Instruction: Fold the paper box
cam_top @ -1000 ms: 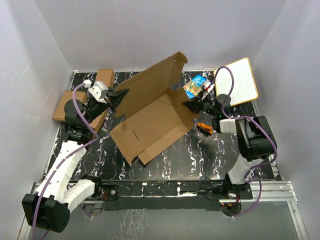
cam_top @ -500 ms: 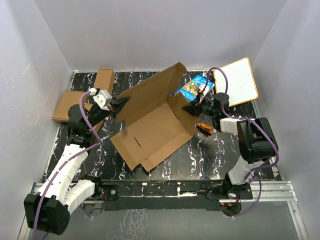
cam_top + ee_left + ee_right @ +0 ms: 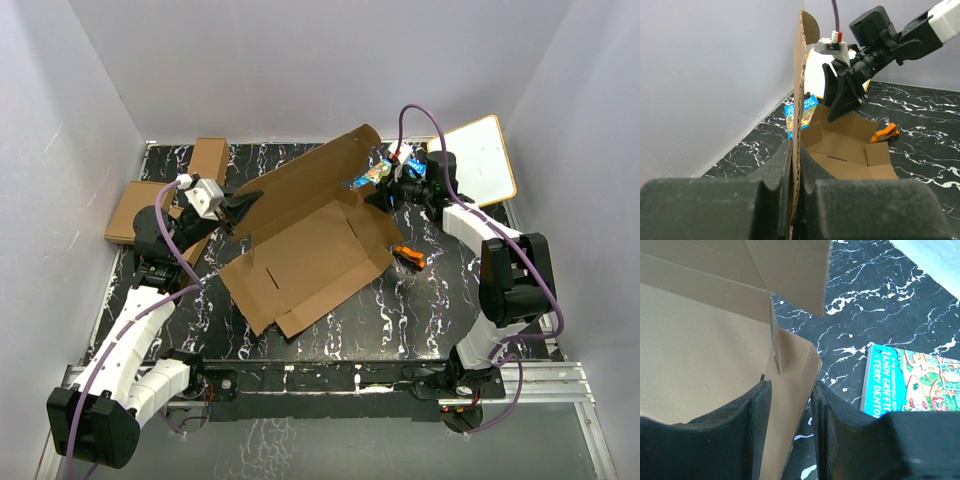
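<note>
Top view, with 12 o'clock away from the arm bases. The paper box (image 3: 310,250) lies half-formed at the centre of the black marbled table (image 3: 450,300). Its shallow tray faces up, showing you a brown floor with slits, and its large panel is raised toward 11 o'clock. Your left gripper (image 3: 243,205) is clamped tight on that panel's 9 o'clock edge. Your right gripper (image 3: 380,195) has its jaws parted, straddling the tray's corner wall at 2 o'clock. A blue book (image 3: 912,382) lies outside the tray, just beyond that corner. A small orange object (image 3: 410,256) lies on the table beside the tray's 3 o'clock corner. Two smaller folded boxes (image 3: 140,210) sit at 9 to 10 o'clock.
</note>
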You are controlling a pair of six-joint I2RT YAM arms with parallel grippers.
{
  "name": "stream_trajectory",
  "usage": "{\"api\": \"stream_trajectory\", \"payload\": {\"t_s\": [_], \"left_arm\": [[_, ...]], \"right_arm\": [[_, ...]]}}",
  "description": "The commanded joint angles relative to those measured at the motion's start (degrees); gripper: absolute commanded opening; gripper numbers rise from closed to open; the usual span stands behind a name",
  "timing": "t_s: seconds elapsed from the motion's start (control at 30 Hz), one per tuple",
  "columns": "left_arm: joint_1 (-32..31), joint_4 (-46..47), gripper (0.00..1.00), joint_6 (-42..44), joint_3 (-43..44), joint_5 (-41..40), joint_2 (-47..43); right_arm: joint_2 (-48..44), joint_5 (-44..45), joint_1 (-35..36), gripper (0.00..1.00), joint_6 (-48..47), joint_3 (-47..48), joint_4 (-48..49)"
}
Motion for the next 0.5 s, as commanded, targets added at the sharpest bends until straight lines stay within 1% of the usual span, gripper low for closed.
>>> {"api": "stream_trajectory", "payload": {"t_s": [0.0,0.13,0.17,0.23,0.27,0.3,0.4,0.47], "left_arm": [[0.2,3.5,0.0,-0.5,3.1,2.3,-0.2],[0.2,3.2,0.0,-0.6,3.7,2.5,-0.3],[0.2,3.0,0.0,-0.5,3.9,2.4,-0.3],[0.2,2.0,0.0,0.1,4.4,2.1,-0.3],[0.3,1.6,0.0,0.3,4.7,1.7,-0.2],[0.2,1.1,0.0,0.3,5.1,1.3,0.0],[0.2,-0.8,0.0,-0.8,7.7,0.0,1.3],[0.3,-1.0,0.0,-2.7,9.7,0.4,2.4]], "right_arm": [[1.5,2.6,-0.2,0.42,-3.6,5.5,-7.6],[3.0,3.6,-0.4,0.4,-4.0,8.0,-10.7],[3.0,3.7,-0.5,0.36,-3.9,8.3,-11.0],[2.9,3.4,-1.1,0.18,-3.5,8.9,-11.6],[2.6,2.9,-1.4,0.12,-3.0,9.2,-11.7],[2.3,1.9,-2.0,0.08,-2.5,9.6,-11.6],[1.3,-1.5,-2.9,0.08,0.2,10.0,-9.6],[0.1,-3.8,-3.0,0.08,2.6,8.7,-4.5]]}}
